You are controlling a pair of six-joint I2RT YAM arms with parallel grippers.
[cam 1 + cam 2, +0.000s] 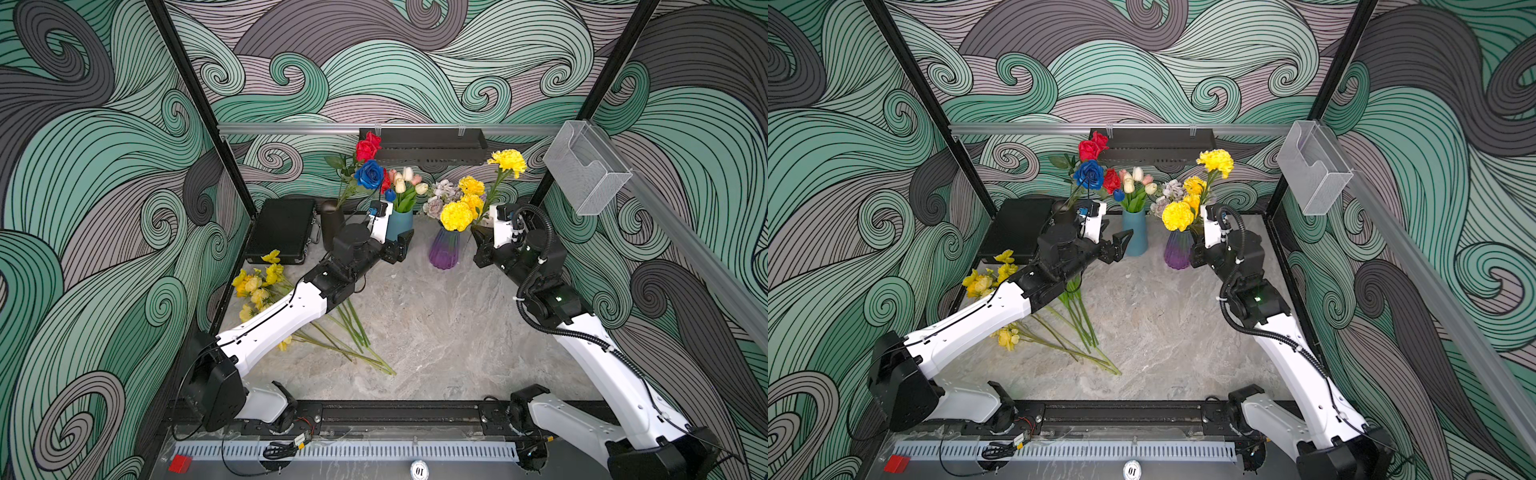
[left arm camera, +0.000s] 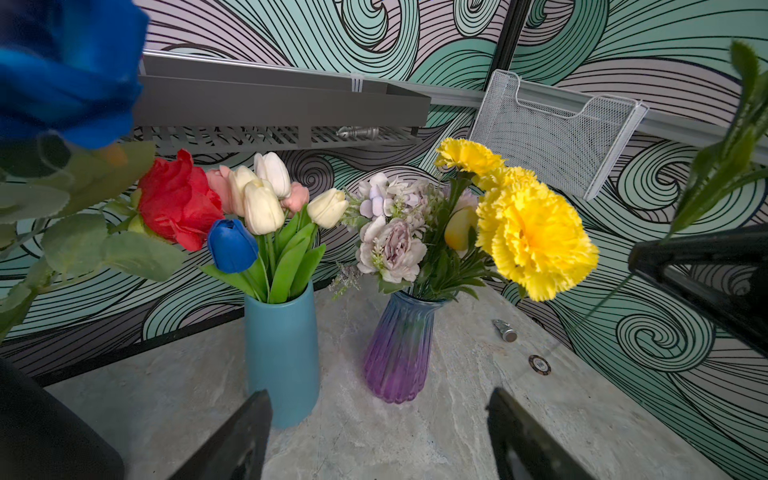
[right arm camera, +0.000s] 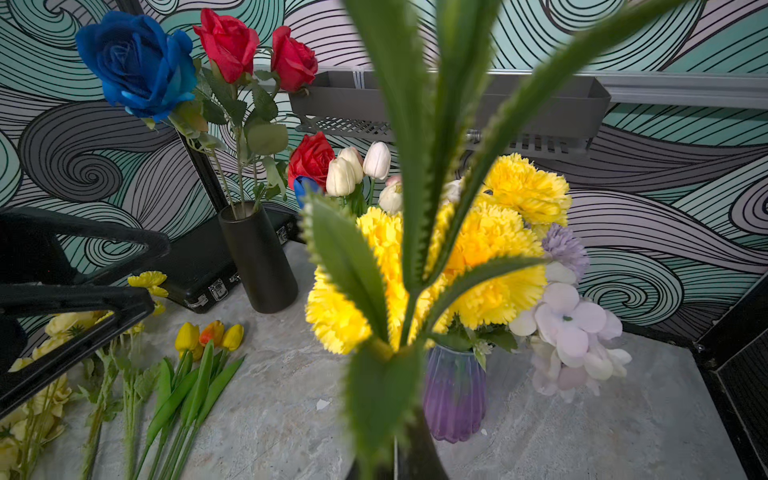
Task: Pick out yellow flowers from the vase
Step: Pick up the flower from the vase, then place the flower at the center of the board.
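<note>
On my far left a heap of yellow flowers (image 1: pixel 254 286) lies flat on the table (image 1: pixel 436 345), outside any vase and partly under the left arm; their heads crowd toward the left wall and their long green stems (image 1: pixel 353 328) fan away toward the middle and near edge of the table; the right wrist view shows yellow tulips (image 3: pixel 208 336) among them, heads toward the back wall; behind the heap sits a black case (image 1: pixel 282 227), and just beside it a black vase (image 1: pixel 332 224) holding red and blue roses (image 1: pixel 369 174); next comes my left gripper (image 1: pixel 1123 246), jaws spread wide with nothing between them, hovering just in front of a teal vase (image 1: pixel 400 225) of pale tulips (image 1: pixel 405 180); right of that stands the purple vase (image 1: pixel 444 249), where several yellow carnations (image 1: pixel 456 216) stand heads up among lilac blooms (image 1: pixel 439 198); further right my right gripper (image 1: pixel 481 237) is pressed together on the stem of one more carnation (image 1: pixel 508 163); that stem runs close to upright, leaning so the head points up and toward the back right corner, well above the others; in the left wrist view its thin lower end hangs below the jaws, beside the purple vase and apart from it; I cannot tell whether the tip touches the table.
</note>
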